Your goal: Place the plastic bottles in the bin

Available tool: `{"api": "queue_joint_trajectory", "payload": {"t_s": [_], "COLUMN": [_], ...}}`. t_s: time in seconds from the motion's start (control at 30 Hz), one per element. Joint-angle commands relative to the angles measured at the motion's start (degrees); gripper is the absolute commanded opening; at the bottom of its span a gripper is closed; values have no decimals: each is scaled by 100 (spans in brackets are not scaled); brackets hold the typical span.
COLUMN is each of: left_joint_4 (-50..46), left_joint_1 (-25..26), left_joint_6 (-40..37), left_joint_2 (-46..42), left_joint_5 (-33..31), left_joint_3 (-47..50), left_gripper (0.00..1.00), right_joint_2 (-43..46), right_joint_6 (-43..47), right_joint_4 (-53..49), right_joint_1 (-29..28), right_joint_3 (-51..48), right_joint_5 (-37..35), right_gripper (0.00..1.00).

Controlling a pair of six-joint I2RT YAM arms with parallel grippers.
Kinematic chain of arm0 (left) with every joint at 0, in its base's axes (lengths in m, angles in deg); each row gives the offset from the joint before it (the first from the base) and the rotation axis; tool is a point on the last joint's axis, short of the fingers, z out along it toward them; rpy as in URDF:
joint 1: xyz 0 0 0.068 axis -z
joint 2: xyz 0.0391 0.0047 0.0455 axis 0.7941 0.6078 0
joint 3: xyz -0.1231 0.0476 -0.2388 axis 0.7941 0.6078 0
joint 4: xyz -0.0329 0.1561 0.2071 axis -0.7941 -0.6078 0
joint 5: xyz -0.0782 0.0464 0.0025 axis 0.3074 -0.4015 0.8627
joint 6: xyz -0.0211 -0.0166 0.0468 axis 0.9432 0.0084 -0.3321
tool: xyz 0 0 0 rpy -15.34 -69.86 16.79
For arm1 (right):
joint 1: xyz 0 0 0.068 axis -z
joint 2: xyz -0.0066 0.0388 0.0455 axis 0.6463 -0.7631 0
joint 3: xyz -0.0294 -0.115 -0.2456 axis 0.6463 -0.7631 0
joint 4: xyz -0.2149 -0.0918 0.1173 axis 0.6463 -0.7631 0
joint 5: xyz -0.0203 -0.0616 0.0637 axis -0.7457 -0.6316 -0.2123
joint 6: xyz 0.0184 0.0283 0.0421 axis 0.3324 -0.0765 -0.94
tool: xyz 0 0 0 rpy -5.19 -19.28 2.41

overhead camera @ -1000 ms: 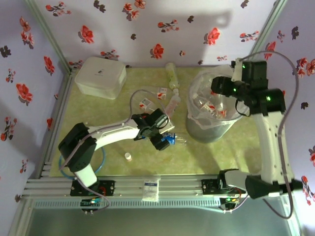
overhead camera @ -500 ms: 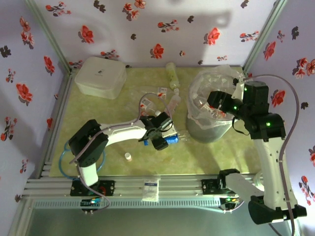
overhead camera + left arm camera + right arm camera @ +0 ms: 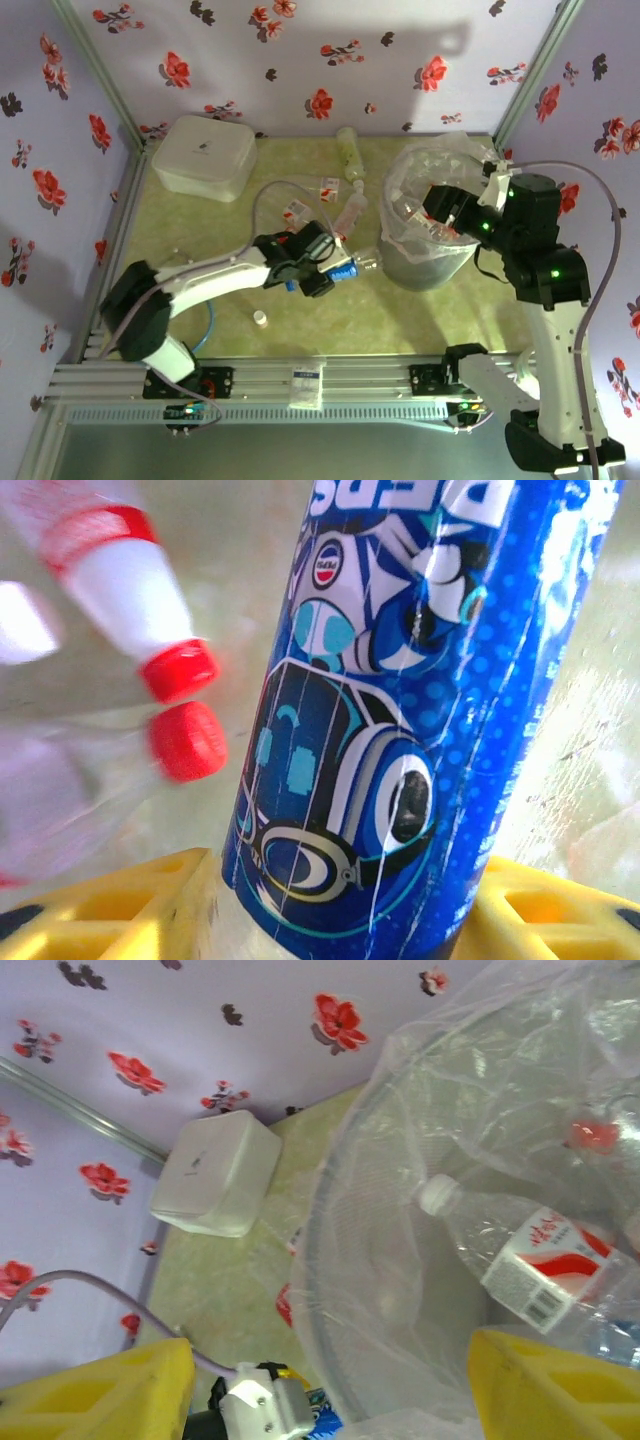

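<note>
1. White lidded box (image 3: 200,155): sits in the far-left corner of the table (image 3: 200,250).
2. Loose white cap (image 3: 260,318): lies alone toward the near edge, left of centre, just in front of the left arm.
3. Left gripper (image 3: 337,270): reaches across mid-table. The jaws are closed in on a blue-labelled bottle, with a yellow finger (image 3: 110,910) against each side of its body.
4. Blue-labelled bottle (image 3: 400,730): pinched in the left gripper near the table's centre. It lies roughly level, its clear end pointing toward the bin and stopping just short of the wall.
5. Red-labelled bottles (image 3: 299,208) (image 3: 328,187) (image 3: 350,212): three clear ones lying on the table just beyond the left gripper. The left wrist view shows two red caps almost touching.
6. Pale green bottle (image 3: 350,152): lies near the far edge, left of the bin.
7. Bin (image 3: 420,265): translucent grey, bag-lined, standing right of centre toward the far edge.
8. White-capped bottle (image 3: 530,1260): red-white label, lying inside the bin among other bottles.
9. Right gripper (image 3: 447,212): hangs over the bin's mouth, jaws spread wide, nothing between them.
</note>
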Motion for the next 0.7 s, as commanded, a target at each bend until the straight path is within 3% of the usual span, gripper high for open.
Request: {"api": "queue_joint_trajectory", "payload": {"t_s": [0.0, 0.17, 0.33, 0.5, 0.67], "left_joint_4": [416, 1488, 2128, 2639, 3055], "left_joint_1": [-257, -789, -1040, -1055, -1055], "left_joint_6": [604, 1728, 2246, 2705, 2874], "left_joint_2": [-880, -2132, -2579, -2673, -2625], "left_joint_5": [-362, -219, 417, 759, 1008], "left_joint_3": [346, 868, 972, 1011, 1243], "left_gripper": [53, 48, 47, 46, 46], "right_joint_2": [-78, -665, -1451, -2178, -2675], "right_joint_6": [-398, -433, -465, -629, -907], "right_joint_4": [641, 1260, 2041, 2940, 3946], "right_joint_1": [-278, -1612, -2421, -2900, -2954], "right_joint_3": [5, 201, 271, 267, 114], "right_joint_5": [347, -430, -868, -696, 3], "right_gripper": [73, 74, 78, 82, 83]}}
